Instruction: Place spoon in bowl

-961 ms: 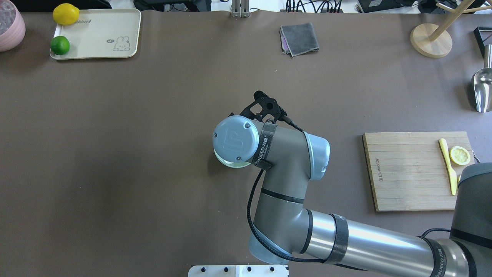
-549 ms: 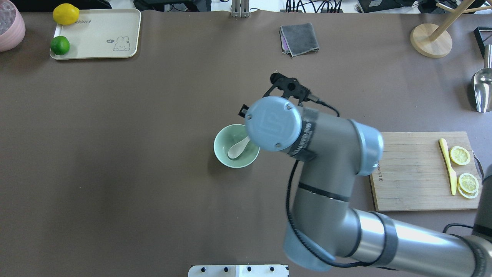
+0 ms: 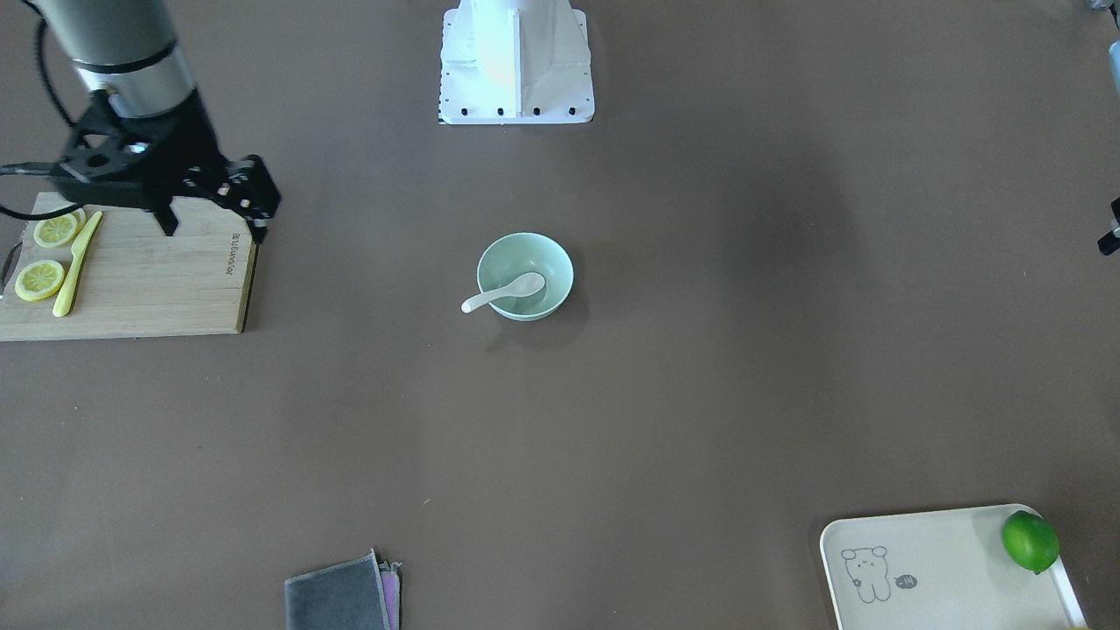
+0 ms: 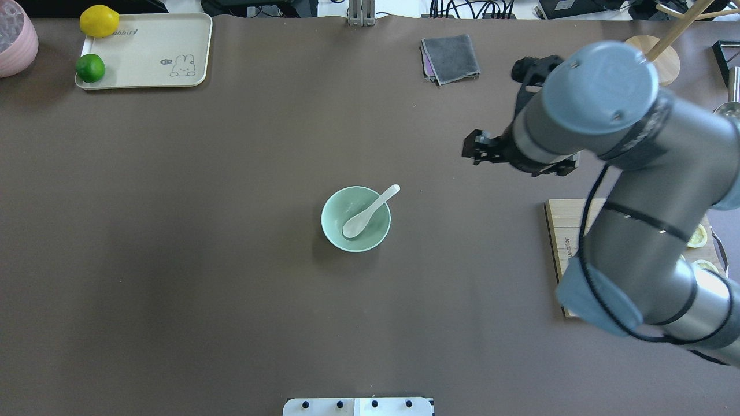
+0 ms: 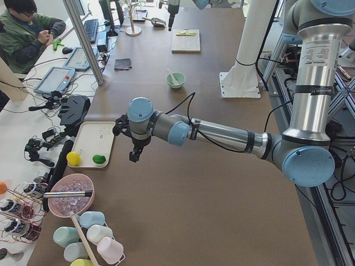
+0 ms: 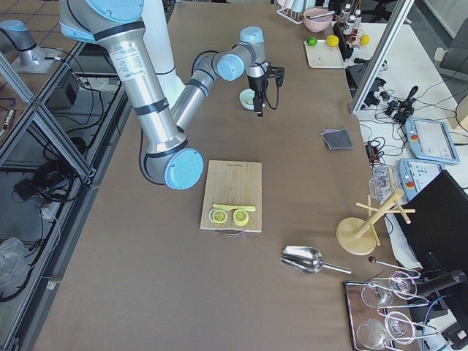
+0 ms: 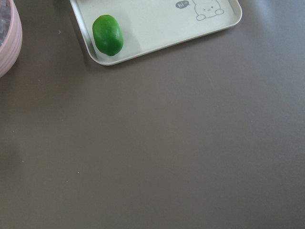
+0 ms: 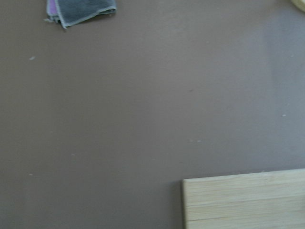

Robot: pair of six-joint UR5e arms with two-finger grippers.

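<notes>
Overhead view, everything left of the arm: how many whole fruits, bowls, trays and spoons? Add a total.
Whole fruit: 2 (lemon, lime)
Bowls: 2 (green bowl, pink bowl)
Trays: 1 (tray)
Spoons: 1 (spoon)
Total: 6

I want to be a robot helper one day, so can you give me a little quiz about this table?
1. True or false: the scoop of the spoon rests inside the bowl.
2. What colour is the knife on the cutting board? A yellow, B red, C blue.
3. Fill in: the right end effector holds ____.
Key: 1 true; 2 A; 3 nothing.
</notes>
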